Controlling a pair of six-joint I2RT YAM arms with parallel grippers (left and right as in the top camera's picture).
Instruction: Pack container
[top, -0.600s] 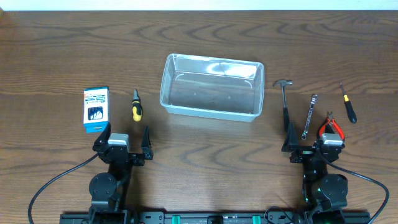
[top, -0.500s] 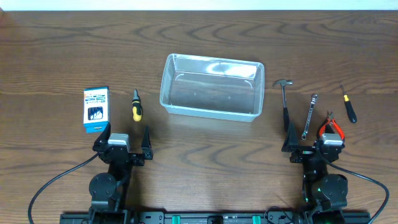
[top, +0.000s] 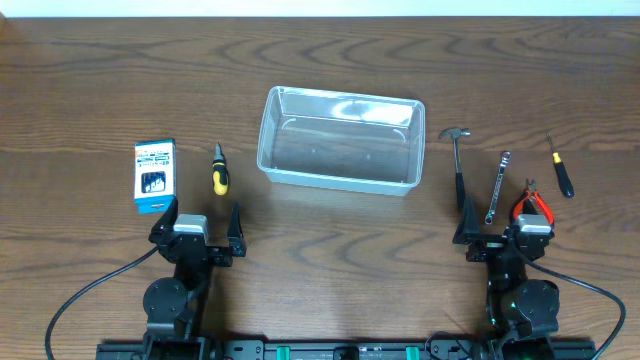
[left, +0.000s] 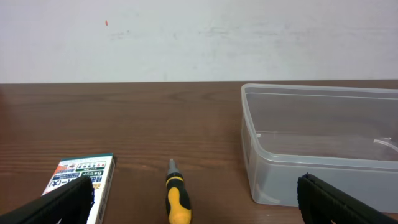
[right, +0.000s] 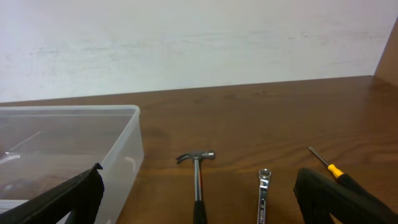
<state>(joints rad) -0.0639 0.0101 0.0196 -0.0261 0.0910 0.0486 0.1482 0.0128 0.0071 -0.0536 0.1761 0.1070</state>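
The clear plastic container (top: 340, 140) stands empty at the table's middle; it also shows in the left wrist view (left: 323, 143) and the right wrist view (right: 68, 149). Left of it lie a yellow-black screwdriver (top: 218, 170) (left: 177, 199) and a blue and white box (top: 154, 175) (left: 78, 180). Right of it lie a hammer (top: 458, 165) (right: 198, 177), a wrench (top: 498, 186) (right: 263, 193), red pliers (top: 532, 203) and a small screwdriver (top: 560, 168) (right: 333, 168). My left gripper (top: 200, 222) (left: 193, 211) is open and empty in front of the screwdriver. My right gripper (top: 495, 228) (right: 199, 211) is open and empty by the hammer handle.
The dark wooden table (top: 330, 60) ends at a white wall at the back. Cables run from both grippers toward the front edge.
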